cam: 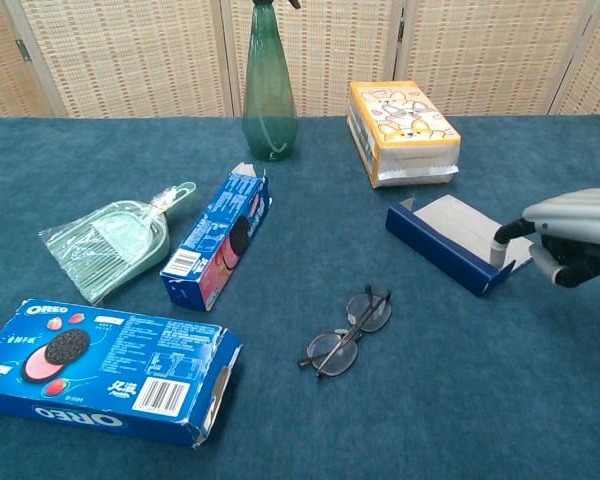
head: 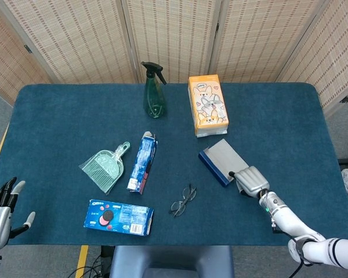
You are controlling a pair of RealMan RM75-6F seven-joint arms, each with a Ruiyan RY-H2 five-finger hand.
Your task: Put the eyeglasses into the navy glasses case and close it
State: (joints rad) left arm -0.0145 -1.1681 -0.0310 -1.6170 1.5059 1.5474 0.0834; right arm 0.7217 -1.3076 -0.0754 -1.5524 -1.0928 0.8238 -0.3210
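The eyeglasses (head: 184,200) (cam: 347,332) lie folded on the blue tablecloth, near the front middle. The navy glasses case (head: 221,161) (cam: 452,244) lies open to their right, its pale lining facing up. My right hand (head: 252,180) (cam: 572,236) hovers at the case's near right end with its fingers curled in and nothing in them; one fingertip sits close to the case's end. My left hand (head: 0,211) shows only in the head view, at the table's front left corner, its fingers spread and holding nothing.
An Oreo box (head: 118,217) (cam: 100,369) lies front left, a second blue biscuit box (head: 142,161) (cam: 218,239) and a green dustpan (head: 106,166) (cam: 113,241) are mid-left. A green spray bottle (head: 153,92) (cam: 269,85) and an orange tissue box (head: 207,105) (cam: 401,130) stand behind.
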